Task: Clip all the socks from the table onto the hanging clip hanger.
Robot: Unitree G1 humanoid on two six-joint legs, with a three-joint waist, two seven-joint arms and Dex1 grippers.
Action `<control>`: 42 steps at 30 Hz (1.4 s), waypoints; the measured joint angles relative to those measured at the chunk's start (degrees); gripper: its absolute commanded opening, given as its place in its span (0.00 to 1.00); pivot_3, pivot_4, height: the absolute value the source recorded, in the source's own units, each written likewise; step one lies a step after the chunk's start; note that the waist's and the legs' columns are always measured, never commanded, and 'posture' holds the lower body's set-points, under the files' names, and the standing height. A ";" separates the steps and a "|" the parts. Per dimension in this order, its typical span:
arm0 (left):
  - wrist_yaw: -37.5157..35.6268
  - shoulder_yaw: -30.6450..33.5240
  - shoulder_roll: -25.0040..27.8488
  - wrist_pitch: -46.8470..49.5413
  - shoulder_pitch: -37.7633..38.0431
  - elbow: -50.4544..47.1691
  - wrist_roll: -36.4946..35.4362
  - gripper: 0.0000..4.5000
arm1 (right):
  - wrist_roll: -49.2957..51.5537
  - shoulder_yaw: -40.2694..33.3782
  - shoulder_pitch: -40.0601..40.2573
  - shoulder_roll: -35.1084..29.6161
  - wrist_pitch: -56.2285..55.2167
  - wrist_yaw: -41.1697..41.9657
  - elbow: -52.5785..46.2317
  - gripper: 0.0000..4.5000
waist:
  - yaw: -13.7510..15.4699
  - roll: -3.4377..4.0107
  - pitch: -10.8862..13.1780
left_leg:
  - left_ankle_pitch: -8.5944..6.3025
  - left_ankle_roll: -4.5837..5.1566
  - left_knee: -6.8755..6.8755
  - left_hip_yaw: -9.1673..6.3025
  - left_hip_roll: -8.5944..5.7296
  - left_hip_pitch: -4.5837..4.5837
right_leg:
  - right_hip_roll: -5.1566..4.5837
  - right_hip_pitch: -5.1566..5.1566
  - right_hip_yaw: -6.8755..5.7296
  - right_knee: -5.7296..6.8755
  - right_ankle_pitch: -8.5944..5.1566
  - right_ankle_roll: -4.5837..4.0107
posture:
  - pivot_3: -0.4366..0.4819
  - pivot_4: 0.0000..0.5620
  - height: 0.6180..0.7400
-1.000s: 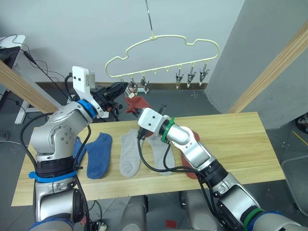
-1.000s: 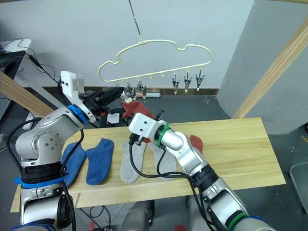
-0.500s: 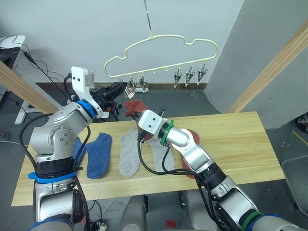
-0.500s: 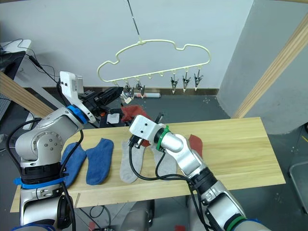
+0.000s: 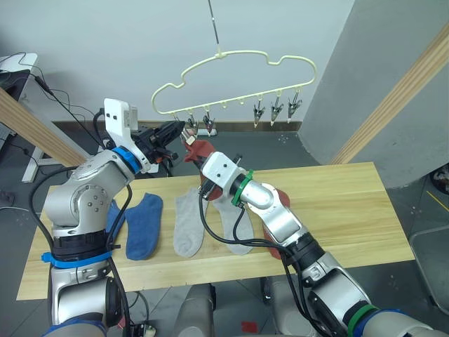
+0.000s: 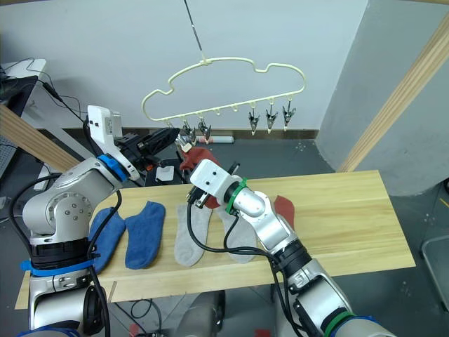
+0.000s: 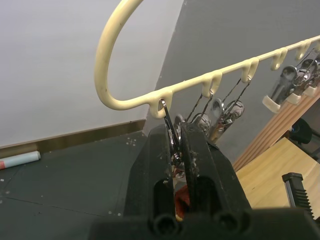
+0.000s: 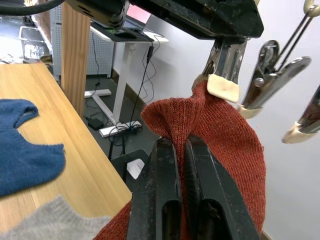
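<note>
Left hand (image 7: 175,150), fingers pressed on the first small silver clip (image 8: 223,70) at the 9 o'clock end of the pale yellow wavy wire hanger (image 5: 235,77). Right hand (image 8: 181,165) pinches a soft rust-red knit sock (image 8: 220,125), its cuff touching the clip's mouth. Judgement: seat the cuff fully before releasing. Five socks lie on the light plank desk (image 5: 337,203), at 6 o'clock from the hanger.
</note>
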 measured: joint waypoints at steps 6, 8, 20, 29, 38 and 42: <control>0.01 0.00 -0.07 0.00 0.01 0.00 0.00 0.00 | 0.62 -0.35 -0.69 1.28 -0.82 -0.17 1.10 0.01 | -0.03 0.00 0.00 | 0.00 0.00 0.00 0.00 0.01 0.00 | 0.00 -0.02 0.00 0.03 0.00 0.00 | 0.32 0.55 1.00; 0.02 0.00 -0.06 0.01 0.04 0.00 -0.02 0.00 | 0.96 -0.35 -0.91 1.59 -1.33 -0.44 1.20 0.01 | -0.01 0.00 0.00 | 0.00 0.00 0.00 -0.01 0.01 0.00 | 0.00 -0.02 0.00 0.03 0.00 0.00 | 0.32 0.55 1.00; 0.80 1.26 0.03 1.25 0.27 -1.21 -1.16 0.40 | 1.06 -0.99 -1.43 1.81 -1.99 -0.75 1.94 0.00 | -0.01 -0.02 -0.02 | 0.01 -0.01 0.01 0.00 0.01 0.01 | 0.00 -0.03 0.00 0.06 0.01 -0.01 | 0.33 0.55 1.00; 0.01 1.26 0.55 1.14 1.17 -1.34 -1.39 0.46 | 1.67 -0.89 -2.19 1.93 -2.46 1.10 3.05 0.24 | -0.02 -0.03 -0.02 | 0.02 -0.03 0.02 0.02 0.02 0.03 | 0.00 -0.02 0.00 0.07 0.06 -0.10 | 0.33 0.55 1.00; -1.07 -2.23 1.58 -8.35 5.39 -3.43 6.61 0.46 | 2.08 1.11 2.24 -3.64 4.44 7.92 -5.42 0.55 | 0.29 -0.03 -0.03 | 0.02 -0.04 0.01 0.04 0.02 0.02 | 0.00 -0.03 0.00 0.02 0.07 -0.11 | 0.32 0.55 1.00; 0.00 -4.06 1.37 -18.89 8.48 -3.66 14.70 0.46 | 3.76 0.92 8.64 -10.82 12.55 13.85 -19.91 0.55 | 0.61 -0.03 -0.03 | 0.01 -0.01 0.01 0.06 0.02 0.00 | 0.00 -0.04 0.03 0.01 0.07 -0.11 | 0.29 0.57 1.00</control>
